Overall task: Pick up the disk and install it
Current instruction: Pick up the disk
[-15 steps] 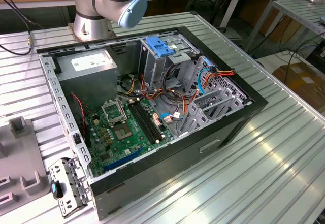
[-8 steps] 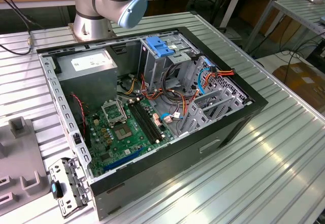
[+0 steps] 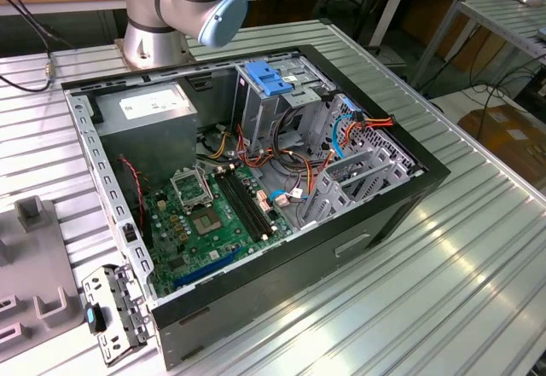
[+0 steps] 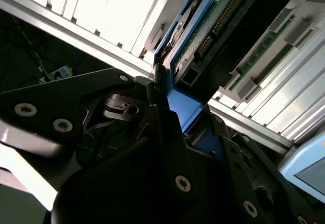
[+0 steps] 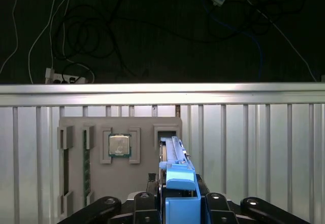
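Disk [image 5: 172, 153] up on edge, pinched hard in the gripper [image 5: 177, 196], black fingers [image 4: 161, 125] clenched on either side of its blue plastic carrier. Long axis straight out from the gripper, far end toward an open slot in the grey holder tray [image 5: 142, 173]; touching that slot or just clear of it, cannot tell. Flat rectangular slab, thin from this angle; in the second wrist view the underside on show, green circuit board with a row of connector pins, blue rail along the edge. On the tray near the disk: a square processor chip [image 5: 119, 145] with a dull metal cap, seated in its pocket, then a narrow green memory stick [image 5: 86, 158] on edge in a groove. Underneath, ribbed aluminium table [image 5: 254, 148], shiny slats; past its edge, dark floor and tangled cables [image 5: 76, 46]. Over in the exterior view, open black computer case [image 3: 401, 197] flat on the same table, tray beside it at the exterior view's left. Inside: green motherboard [image 3: 213, 214], big grey power-supply box [image 3: 158, 116], tall metal bay topped by a blue latch [image 3: 269, 78], lower steel cage [image 3: 358, 180] toward the exterior view's right. Orange and red wires [image 3: 290, 159] strung across the middle, between bay and cage. Arm's silver base [image 3: 153, 35] behind the case.
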Action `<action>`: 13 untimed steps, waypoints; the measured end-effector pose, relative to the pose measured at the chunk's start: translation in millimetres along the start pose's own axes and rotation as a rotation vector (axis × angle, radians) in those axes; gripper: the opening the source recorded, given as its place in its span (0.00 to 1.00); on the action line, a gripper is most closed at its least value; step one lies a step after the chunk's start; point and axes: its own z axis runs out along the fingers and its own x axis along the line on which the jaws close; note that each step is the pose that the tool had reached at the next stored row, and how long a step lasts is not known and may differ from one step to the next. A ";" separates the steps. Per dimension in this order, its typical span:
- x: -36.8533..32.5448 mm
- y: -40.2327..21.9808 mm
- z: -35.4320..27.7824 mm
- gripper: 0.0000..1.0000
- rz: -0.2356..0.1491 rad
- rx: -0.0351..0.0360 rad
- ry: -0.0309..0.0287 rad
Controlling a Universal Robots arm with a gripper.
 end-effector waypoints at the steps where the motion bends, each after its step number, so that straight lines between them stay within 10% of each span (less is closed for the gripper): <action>1: 0.0 0.0 -0.4 0.37 0.000 0.0001 0.0000; 13: -0.1 0.1 -9.1 0.37 0.000 -0.0001 -0.0001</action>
